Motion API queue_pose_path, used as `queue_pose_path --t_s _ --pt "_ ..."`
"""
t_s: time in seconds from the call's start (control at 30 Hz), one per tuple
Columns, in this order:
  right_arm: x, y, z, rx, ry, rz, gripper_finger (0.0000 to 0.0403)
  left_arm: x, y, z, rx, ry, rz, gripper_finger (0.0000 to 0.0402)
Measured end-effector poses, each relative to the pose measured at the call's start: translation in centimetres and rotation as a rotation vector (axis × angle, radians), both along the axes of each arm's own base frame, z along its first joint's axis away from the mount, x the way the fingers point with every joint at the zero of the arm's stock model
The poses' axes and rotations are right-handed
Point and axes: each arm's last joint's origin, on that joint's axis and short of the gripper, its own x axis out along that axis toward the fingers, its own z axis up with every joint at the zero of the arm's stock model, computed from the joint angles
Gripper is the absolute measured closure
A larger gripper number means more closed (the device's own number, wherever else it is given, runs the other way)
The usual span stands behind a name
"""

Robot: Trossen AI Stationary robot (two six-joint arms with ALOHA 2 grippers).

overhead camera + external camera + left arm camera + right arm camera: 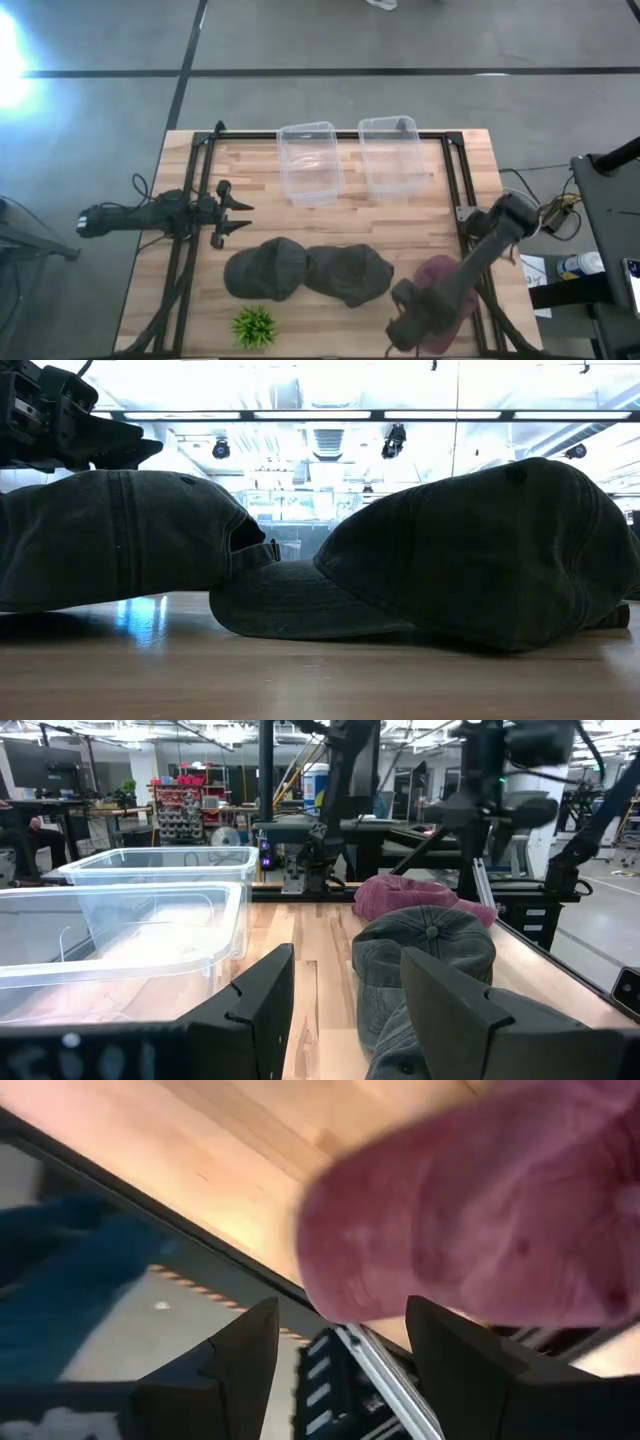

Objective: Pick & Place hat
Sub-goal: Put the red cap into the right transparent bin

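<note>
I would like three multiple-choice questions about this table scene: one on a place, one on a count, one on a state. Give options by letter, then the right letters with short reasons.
1. Where does the small green plant stand?
A. inside a clear bin
B. on the table near the left dark cap, at the front edge
C. on top of the maroon cap

2. How many clear plastic bins are on the table?
A. one
B. two
C. four

3. How are the fingers of the right tool?
A. open, over the maroon cap
B. shut on a dark cap
C. shut on a bin rim

Answers:
1 B: the high view shows it just below the left dark cap.
2 B: the left bin and the right bin stand side by side.
3 A: the right wrist view shows its fingers apart beside the maroon cap.
</note>
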Motion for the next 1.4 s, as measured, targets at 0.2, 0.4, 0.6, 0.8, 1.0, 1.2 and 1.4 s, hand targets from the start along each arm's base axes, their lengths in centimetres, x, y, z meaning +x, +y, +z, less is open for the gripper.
queue_pose_path --t_s 0.2,0.4,0.6,0.8,1.0,1.2,1.4 --pt "0.6 5.0 -1.8 -0.041 0.045 0.019 0.0188 0.0 0.0 0.0 0.000 0.000 0.000 0.0223" --pt "0.2 7.9 -2.9 -0.130 0.213 -0.037 0.0188 0.0 0.0 0.0 0.000 0.000 0.000 0.0223" --pt "1.1 10.4 -6.1 -0.153 0.283 -0.072 0.0188 0.0 0.0 0.0 0.000 0.000 0.000 0.0223" --pt "1.9 11.6 -6.5 -0.142 0.275 -0.142 0.0188 0.0 0.0 0.0 0.000 0.001 0.000 0.0223" --pt "1.9 11.7 -9.4 -0.183 0.339 -0.101 0.0188 0.0 0.0 0.0 0.000 0.001 0.000 0.0223" --pt "1.5 11.3 -10.8 -0.197 0.423 -0.113 0.0188 0.0 0.0 0.0 0.000 0.001 0.000 0.0223" --pt "1.4 10.4 -10.5 -0.270 0.367 -0.151 0.0188 0.0 0.0 0.0 0.000 0.001 0.000 0.0223"
